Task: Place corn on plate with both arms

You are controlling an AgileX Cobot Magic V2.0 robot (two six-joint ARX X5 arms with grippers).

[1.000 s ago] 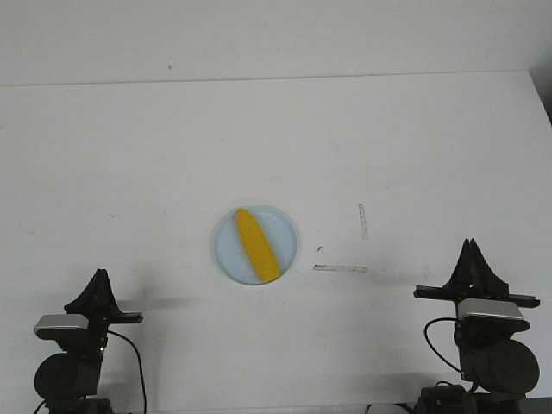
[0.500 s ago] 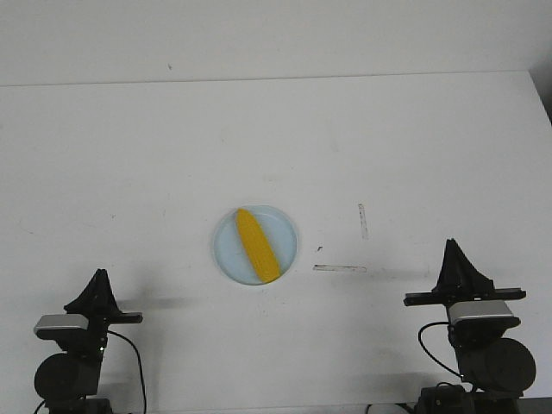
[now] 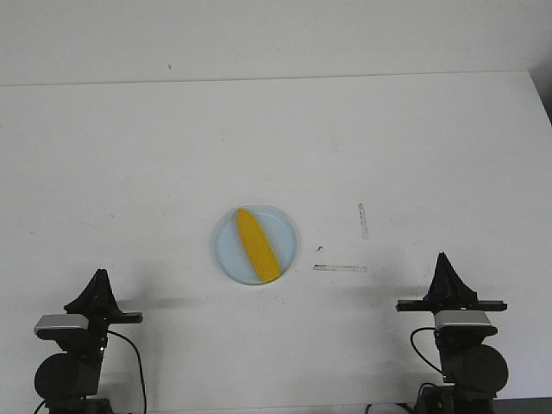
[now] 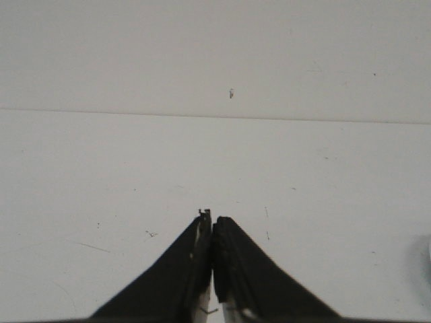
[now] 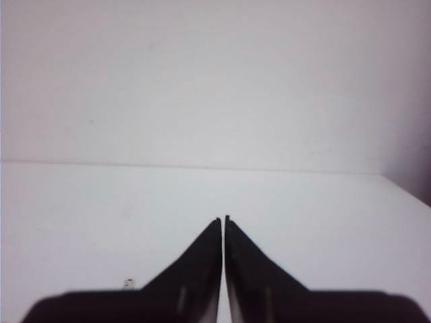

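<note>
The yellow corn [image 3: 257, 247] lies diagonally on the pale blue plate [image 3: 286, 230] in the middle of the white table. My left gripper [image 3: 100, 274] is shut and empty at the front left, far from the plate. My right gripper [image 3: 443, 259] is shut and empty at the front right, also well apart from the plate. In the left wrist view the gripper [image 4: 212, 219] shows its jaws pressed together over bare table. In the right wrist view the gripper [image 5: 223, 219] shows its jaws closed with nothing between them. The corn shows in neither wrist view.
Two thin strips of clear tape [image 3: 340, 268] [image 3: 363, 221] lie on the table right of the plate. The table's far edge [image 3: 276, 79] meets a white wall. A sliver of the plate's rim [image 4: 428, 250] shows in the left wrist view.
My right arm has drawn back and to the left toward the front edge, and its gripper now sits lower in the front view. The left arm, corn and plate have not moved.
</note>
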